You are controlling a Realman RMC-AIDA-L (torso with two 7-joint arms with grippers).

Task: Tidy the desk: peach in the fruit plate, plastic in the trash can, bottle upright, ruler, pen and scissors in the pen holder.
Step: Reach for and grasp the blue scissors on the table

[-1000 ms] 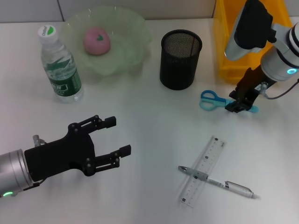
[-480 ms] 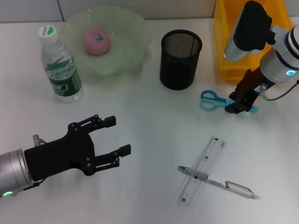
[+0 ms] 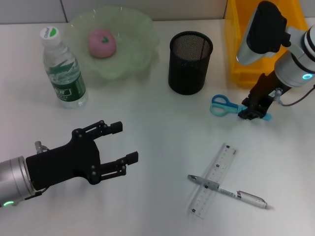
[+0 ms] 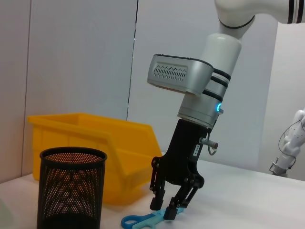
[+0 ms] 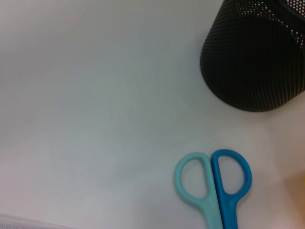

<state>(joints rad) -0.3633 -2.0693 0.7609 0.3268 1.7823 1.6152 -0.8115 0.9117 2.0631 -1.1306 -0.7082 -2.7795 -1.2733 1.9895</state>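
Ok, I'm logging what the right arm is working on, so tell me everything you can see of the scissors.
The scissors lie flat on the white table, just right of the black mesh pen holder and in front of the yellow bin. They look plastic-handled, with two closed finger loops side by side, one pale teal, one darker blue, pointing toward the robot's left. The right gripper is down over the blade end, fingers on either side of it; whether they grip it cannot be told. The blades are hidden.

Blue scissors [image 3: 224,104] lie flat beside the black pen holder [image 3: 190,62].
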